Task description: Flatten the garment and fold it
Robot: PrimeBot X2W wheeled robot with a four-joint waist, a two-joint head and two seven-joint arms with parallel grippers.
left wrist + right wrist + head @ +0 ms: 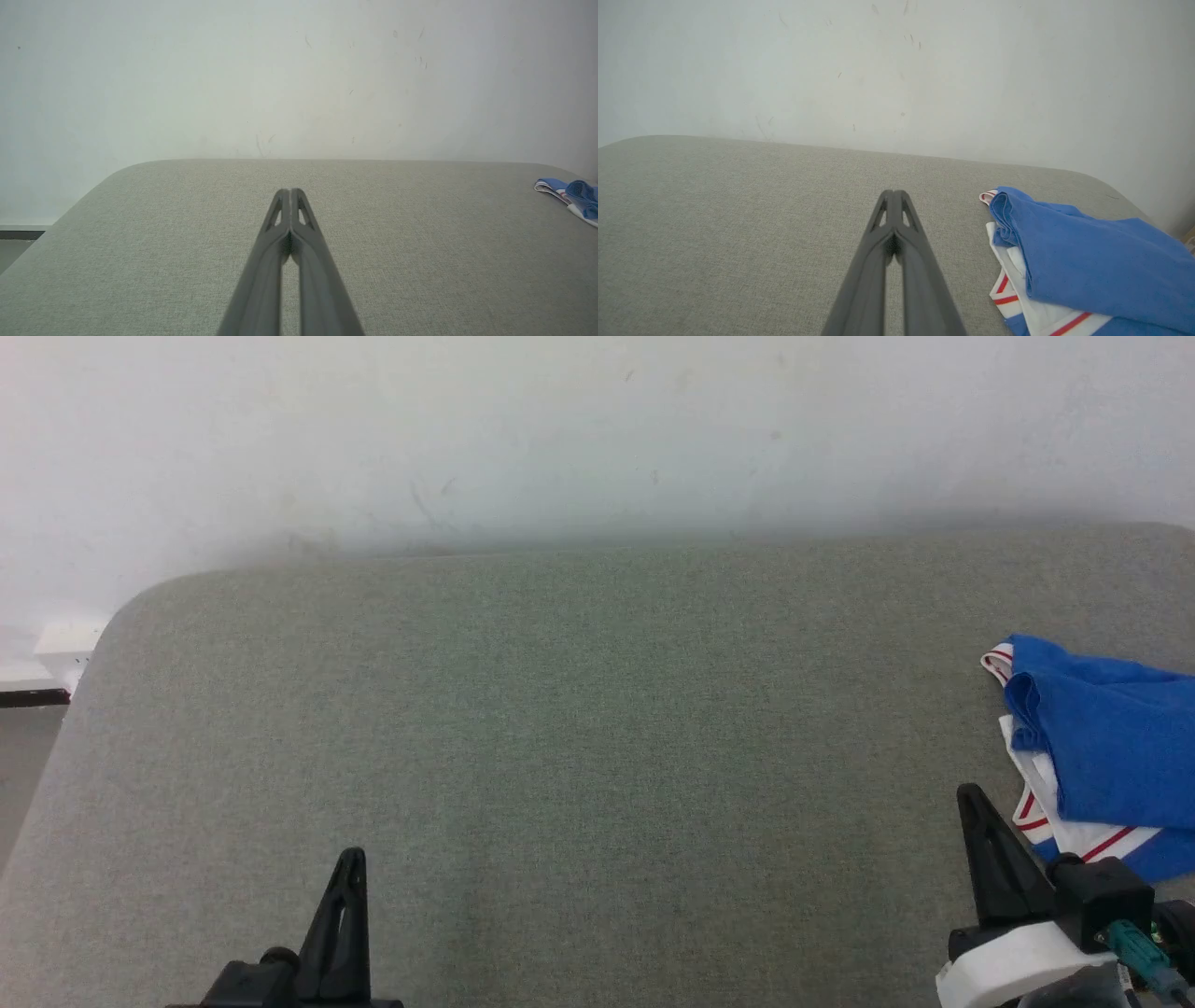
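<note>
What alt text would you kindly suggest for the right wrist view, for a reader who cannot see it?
A crumpled blue garment with white and red-striped trim lies at the right of a grey-green fabric surface. The right gripper, shut and empty, points toward a white wall, clear of the garment.

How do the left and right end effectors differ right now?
The right end effector sits close beside the crumpled blue garment without touching it. The left end effector is far from it, over the bare grey surface. In the head view, a white wrist housing sits behind the right one, and dark parts sit behind the left. Both are shut and empty.
</note>
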